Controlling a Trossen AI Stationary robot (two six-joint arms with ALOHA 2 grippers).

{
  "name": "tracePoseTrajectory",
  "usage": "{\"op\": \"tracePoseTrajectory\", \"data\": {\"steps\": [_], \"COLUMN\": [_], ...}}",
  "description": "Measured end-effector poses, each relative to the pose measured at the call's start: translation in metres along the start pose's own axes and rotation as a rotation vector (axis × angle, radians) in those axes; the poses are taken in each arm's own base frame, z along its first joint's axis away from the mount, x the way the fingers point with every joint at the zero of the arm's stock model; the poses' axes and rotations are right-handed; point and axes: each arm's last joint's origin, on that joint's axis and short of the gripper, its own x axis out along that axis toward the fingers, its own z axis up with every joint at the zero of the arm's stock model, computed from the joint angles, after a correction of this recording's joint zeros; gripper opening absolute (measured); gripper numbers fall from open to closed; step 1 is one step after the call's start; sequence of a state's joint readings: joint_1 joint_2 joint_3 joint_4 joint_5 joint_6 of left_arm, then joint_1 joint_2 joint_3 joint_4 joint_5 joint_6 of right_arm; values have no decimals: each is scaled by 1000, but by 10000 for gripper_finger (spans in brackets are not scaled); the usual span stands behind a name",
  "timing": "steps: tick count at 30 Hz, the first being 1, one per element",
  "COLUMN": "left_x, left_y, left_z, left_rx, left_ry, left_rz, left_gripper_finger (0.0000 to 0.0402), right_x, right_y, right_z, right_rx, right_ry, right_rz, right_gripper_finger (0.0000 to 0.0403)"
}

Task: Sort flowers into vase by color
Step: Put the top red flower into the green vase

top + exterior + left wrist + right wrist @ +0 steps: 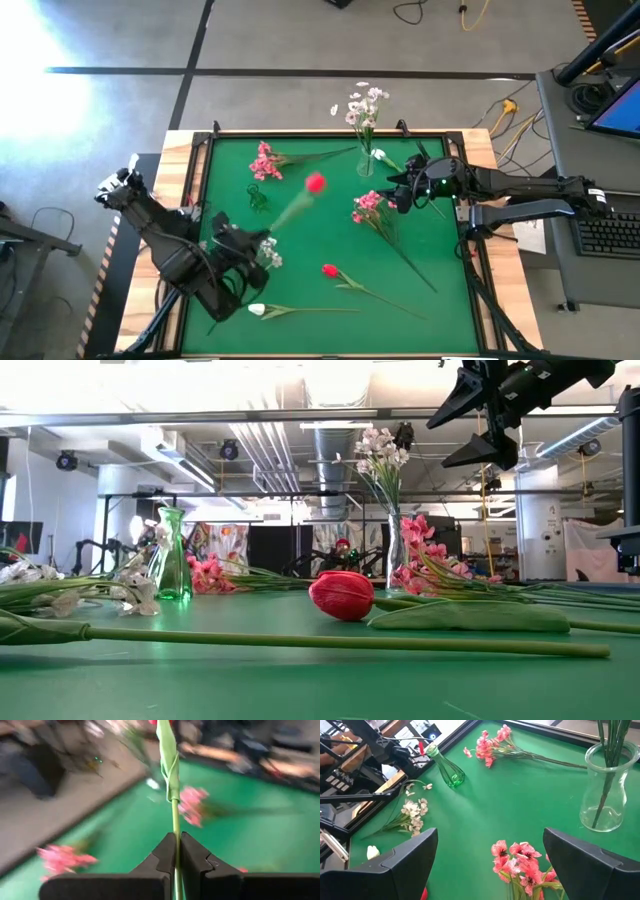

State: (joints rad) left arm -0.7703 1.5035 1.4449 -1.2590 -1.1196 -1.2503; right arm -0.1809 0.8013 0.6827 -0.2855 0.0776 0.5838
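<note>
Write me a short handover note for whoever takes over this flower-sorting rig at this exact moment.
Left gripper: shut on the stem of a red tulip, lifted over the mat's middle.
Right gripper: open, empty, hovering above a pink bunch near the clear vase.
Done: the clear vase holds one pale spray.
Left: the green vase looks empty. Lying on the mat: another pink bunch, a second red tulip, a white bud, a white spray.
</note>
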Motion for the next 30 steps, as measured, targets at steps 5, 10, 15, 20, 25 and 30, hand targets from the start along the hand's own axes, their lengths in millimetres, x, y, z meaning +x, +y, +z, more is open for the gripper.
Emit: {"op": "tracePoseTrajectory", "data": {"steps": [5, 10, 15, 20, 25, 30], "left_x": [-6, -8, 10, 41, 74, 94], "left_y": [-36, -55, -50, -42, -35, -26], "left_z": [13, 35, 46, 48, 33, 3], "left_rx": [120, 301, 313, 296, 245, 171], "left_ry": [1, -189, -204, -169, -67, 68], "left_rz": [-281, -382, -324, -278, -323, -285], "left_gripper_finger": [0, 0, 0, 0, 0, 0], "right_x": [0, 0, 0, -1, -2, -3], "right_y": [0, 1, 2, 8, 15, 18], "right_z": [0, 0, -1, -5, -10, -16], "right_rx": [-2, -8, -20, -82, -108, -125], "right_ry": [-5, 0, 8, 24, 53, 90], "right_rz": [4, 10, 21, 52, 85, 95], "right_gripper_finger": [354, 354, 354, 354, 354, 354]}}
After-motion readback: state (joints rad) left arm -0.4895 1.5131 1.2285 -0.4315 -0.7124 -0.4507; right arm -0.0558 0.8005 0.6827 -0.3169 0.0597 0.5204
